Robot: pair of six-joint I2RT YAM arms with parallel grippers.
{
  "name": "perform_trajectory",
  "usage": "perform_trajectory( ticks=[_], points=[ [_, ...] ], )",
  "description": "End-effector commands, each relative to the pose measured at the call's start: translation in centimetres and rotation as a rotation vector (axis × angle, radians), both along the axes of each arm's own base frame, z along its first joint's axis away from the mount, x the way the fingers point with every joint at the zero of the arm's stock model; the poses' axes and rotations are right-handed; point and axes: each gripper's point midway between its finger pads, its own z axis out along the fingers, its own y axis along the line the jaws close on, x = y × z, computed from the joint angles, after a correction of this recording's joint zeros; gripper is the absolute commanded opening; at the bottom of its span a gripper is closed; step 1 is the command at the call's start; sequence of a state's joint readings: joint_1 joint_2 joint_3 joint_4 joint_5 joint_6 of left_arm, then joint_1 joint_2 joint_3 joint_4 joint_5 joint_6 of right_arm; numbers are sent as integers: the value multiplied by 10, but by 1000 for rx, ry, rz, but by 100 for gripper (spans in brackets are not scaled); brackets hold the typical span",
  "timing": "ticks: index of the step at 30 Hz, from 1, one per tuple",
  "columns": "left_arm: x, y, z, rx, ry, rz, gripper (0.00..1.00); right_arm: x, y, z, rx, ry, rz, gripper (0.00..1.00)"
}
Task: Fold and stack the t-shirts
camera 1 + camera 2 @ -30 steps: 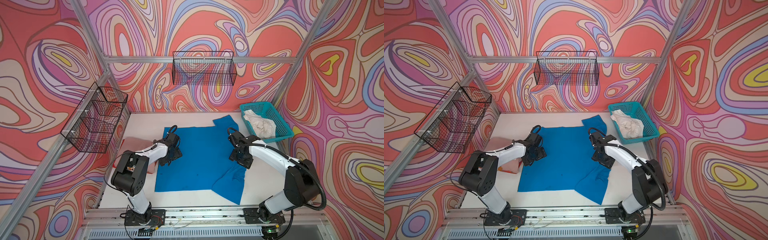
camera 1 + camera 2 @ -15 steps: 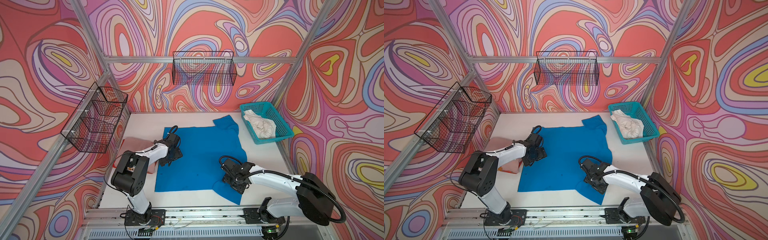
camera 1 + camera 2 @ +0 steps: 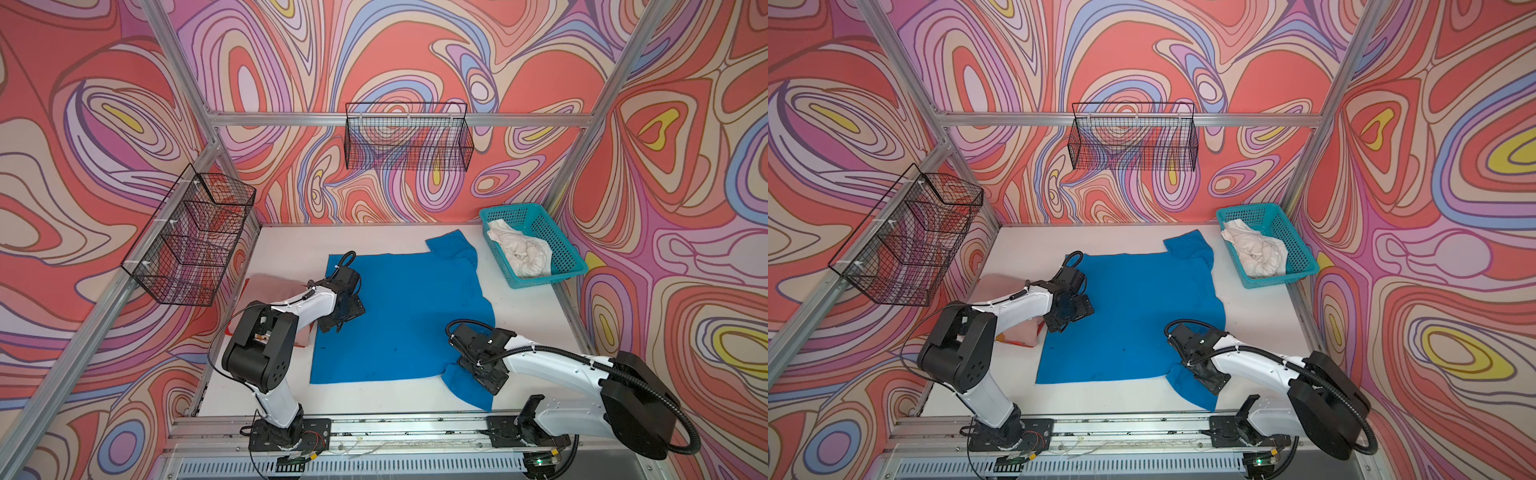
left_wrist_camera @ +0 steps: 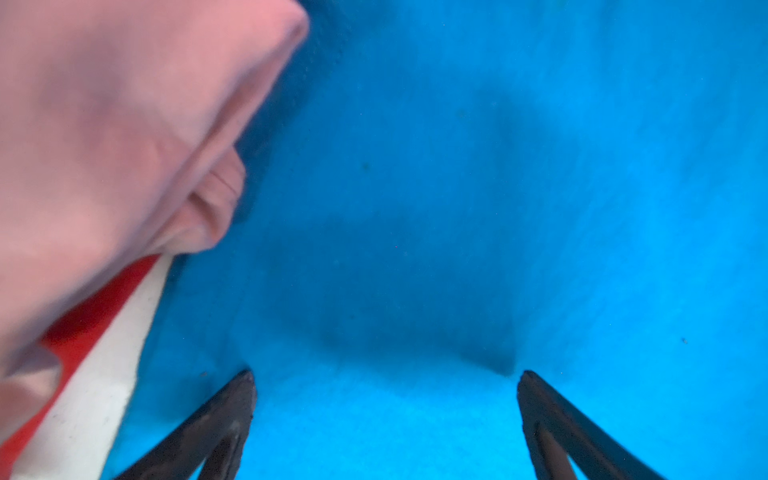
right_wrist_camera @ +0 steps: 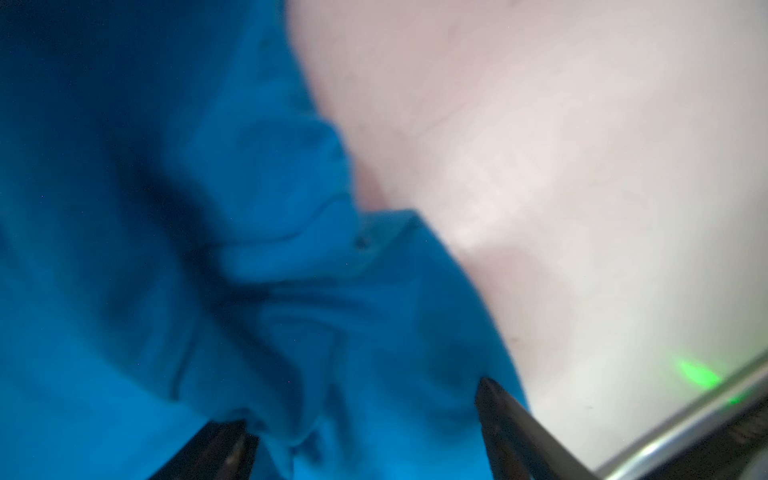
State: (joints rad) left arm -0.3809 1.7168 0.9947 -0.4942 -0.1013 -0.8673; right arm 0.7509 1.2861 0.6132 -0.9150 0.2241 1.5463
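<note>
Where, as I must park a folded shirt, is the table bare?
Bare table: between the blue t-shirt and the right wall, in front of the teal basket; the far-left strip by the back wall. Crowded: left edge, pink t-shirt.

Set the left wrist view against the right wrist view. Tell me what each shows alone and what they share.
Left wrist only: the folded pink t-shirt next to flat blue cloth, a red and white patch showing from under it, and the left gripper.

Right wrist only: the bare white table, a metal rail with a green glow by it, a rumpled sleeve, and the right gripper.

Shared: the blue t-shirt fills much of each view, and each gripper's jaws stand open over it, holding nothing.
</note>
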Motion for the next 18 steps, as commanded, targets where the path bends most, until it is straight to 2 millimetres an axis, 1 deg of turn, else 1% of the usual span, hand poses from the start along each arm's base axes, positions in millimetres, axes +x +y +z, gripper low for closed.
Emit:
perform_trajectory(
  ticks=[1, 5, 7, 10, 14, 16, 18],
  points=[
    [-18, 0, -20, 4, 85, 2, 100, -1, -39, 20, -168, 28, -7, 86],
    [-18, 1, -22, 8, 89, -4, 100, 6, -53, 21, -170, 52, 15, 86],
    [-18, 2, -21, 12, 85, -5, 100, 11, -54, 20, -152, 67, 48, 86],
    [-18, 2, -19, 11, 79, -3, 100, 13, -52, 28, -156, 88, 76, 86],
    [-18, 4, -18, 20, 76, -5, 100, 10, -43, 40, -86, 74, 69, 81],
    [-20, 7, -17, 37, 78, -7, 100, 5, -41, 41, -55, 76, 54, 78],
    [-21, 10, -15, 53, 74, -8, 100, -5, -38, 38, -29, 100, 51, 75]
  ],
)
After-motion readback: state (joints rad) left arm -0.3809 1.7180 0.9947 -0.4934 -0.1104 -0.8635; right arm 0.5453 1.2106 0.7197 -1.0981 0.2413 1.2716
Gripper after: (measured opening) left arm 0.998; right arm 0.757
